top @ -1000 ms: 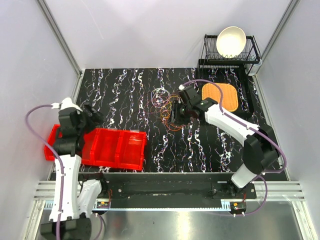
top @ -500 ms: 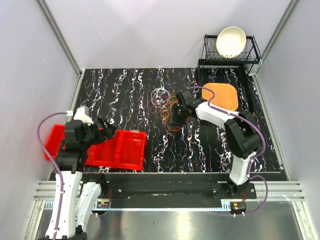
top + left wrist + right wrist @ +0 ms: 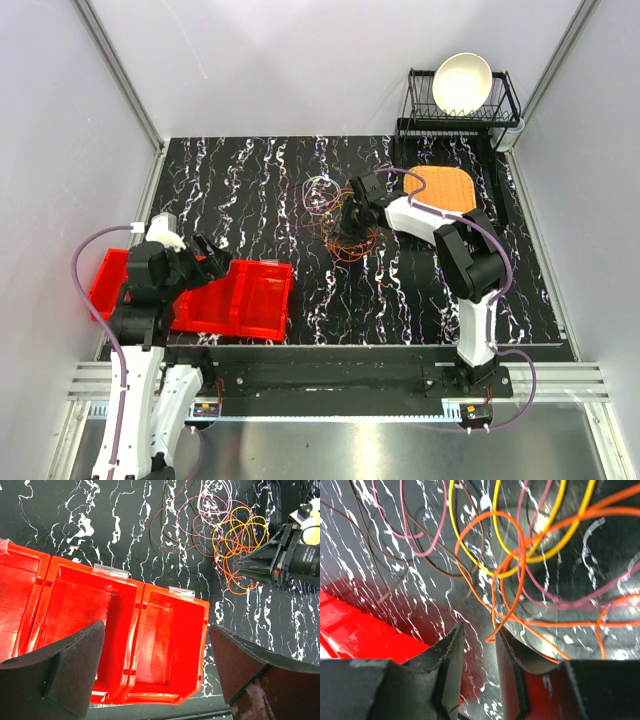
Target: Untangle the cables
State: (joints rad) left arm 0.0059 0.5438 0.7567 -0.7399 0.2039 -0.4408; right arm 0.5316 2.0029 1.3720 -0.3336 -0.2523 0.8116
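The cables (image 3: 332, 212) lie in one tangle of thin orange, yellow, pink and brown loops at the table's middle back, also seen in the left wrist view as the cables (image 3: 231, 536). My right gripper (image 3: 350, 224) is down at the tangle's right edge, its tip (image 3: 238, 564) pointing into the orange loops. Up close, an orange cable (image 3: 487, 514) crosses a yellow one (image 3: 451, 520). The right gripper (image 3: 479, 630) stands open by a narrow gap, with an orange bend touching one fingertip. My left gripper (image 3: 210, 258) hangs wide open above the red bins, nothing between its fingers (image 3: 80, 665).
Red bins (image 3: 262, 268) sit in a row at the front left, their rims (image 3: 175, 594) below my left gripper. An orange mat (image 3: 440, 192) lies at the back right. Behind it a black rack (image 3: 505, 100) holds a white bowl (image 3: 462, 82).
The right gripper moved down into the tangle and its jaws narrowed while that arm's elbow folded back. The left gripper swung forward and right over the bins, then held still.
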